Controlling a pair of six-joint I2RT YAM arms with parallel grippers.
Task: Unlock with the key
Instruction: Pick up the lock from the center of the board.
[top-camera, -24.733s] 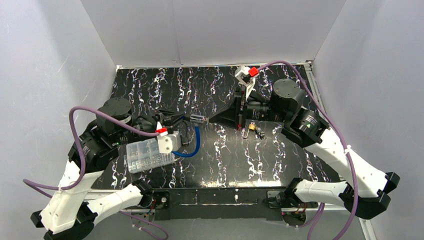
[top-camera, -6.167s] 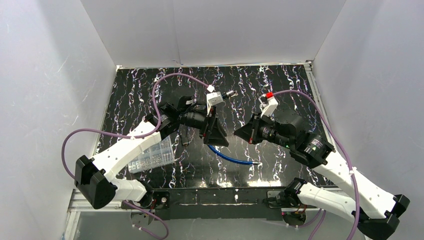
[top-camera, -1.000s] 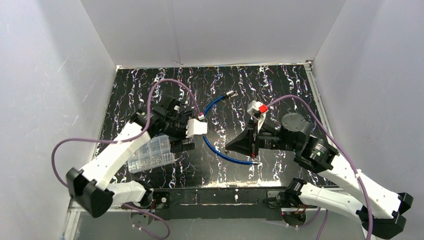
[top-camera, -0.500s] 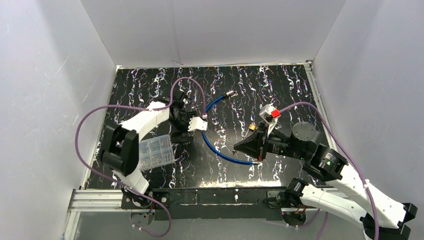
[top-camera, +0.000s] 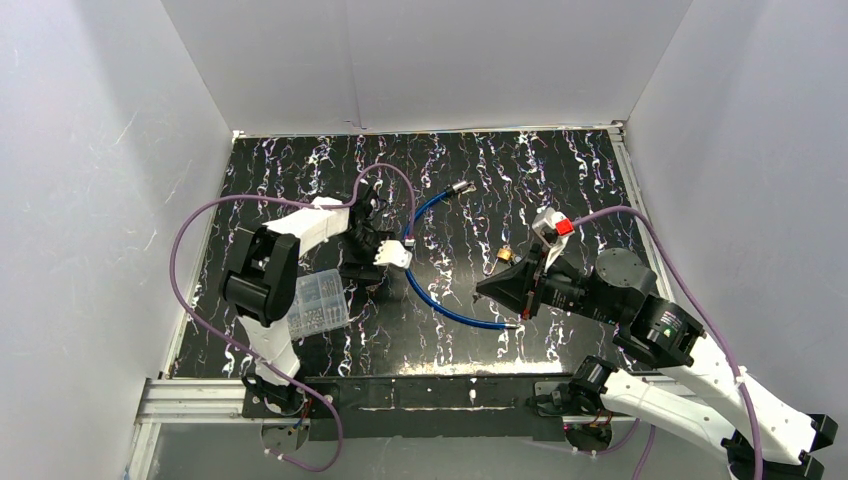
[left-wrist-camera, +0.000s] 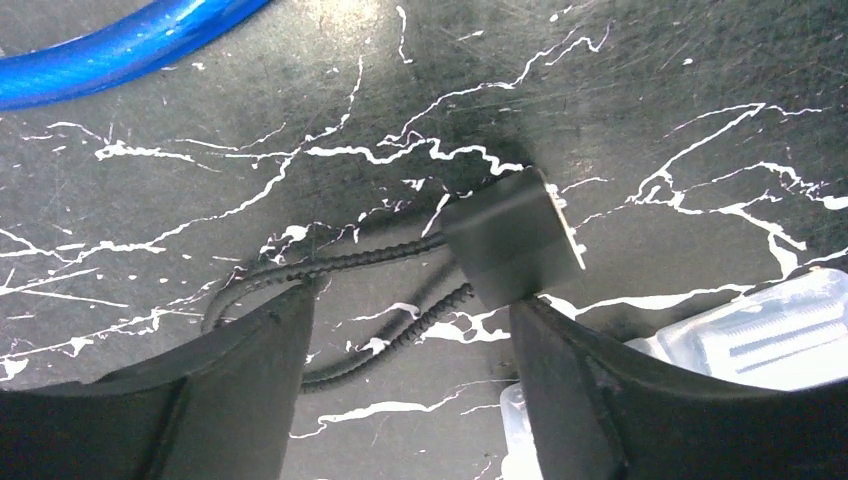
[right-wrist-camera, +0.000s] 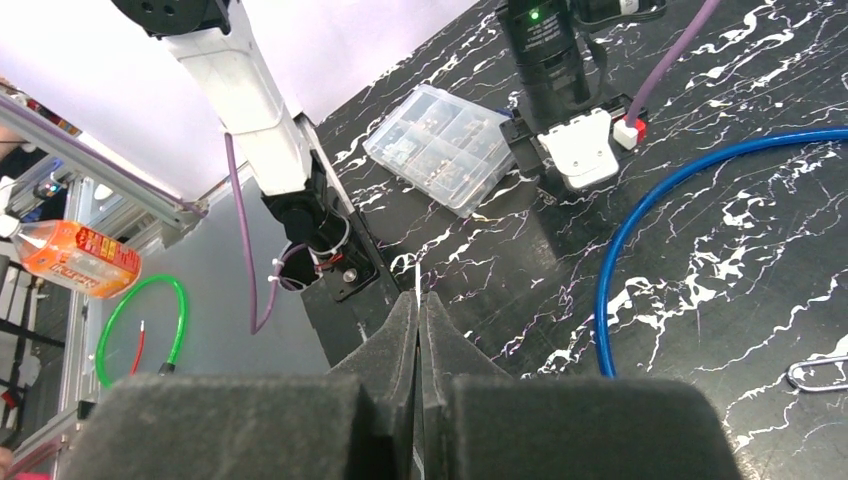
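A black tabletop (top-camera: 560, 170) veined in white like marble fills a box of plain white walls (top-camera: 100, 150), with an aluminium rail (top-camera: 200, 395) along its near edge. The far edge and the far right corner lie open. The left arm (top-camera: 300, 225) folds tightly over the left middle, and the right arm (top-camera: 660, 330) reaches in low from the near right corner. A glossy blue cable (left-wrist-camera: 120, 45) curves from the centre towards the near edge, lying between the two claws, and ends in a metal tip. A clear plastic compartment box (top-camera: 318, 305) of small parts sits by the near left corner, just beside the left arm. The left gripper (left-wrist-camera: 410, 305) points down at the table with its fingers spread fairly wide, holding nothing. It straddles a black braided cord (left-wrist-camera: 340, 262) joined to a dark square block (left-wrist-camera: 512, 238), whose lower corner comes close to one finger. The right gripper (right-wrist-camera: 418, 300) is pressed closed, with its tip towards the table centre. A thin pale sliver shows at the tips, too small to name. The small brass padlock (top-camera: 503, 256) lies on the table right of centre, just beyond the right claw and apart from it. No key can be made out. The padlock's metal shackle rests near the cable. Off the table, past its near left corner, are an orange bottle (right-wrist-camera: 75, 258) and a green hoop (right-wrist-camera: 140, 340).
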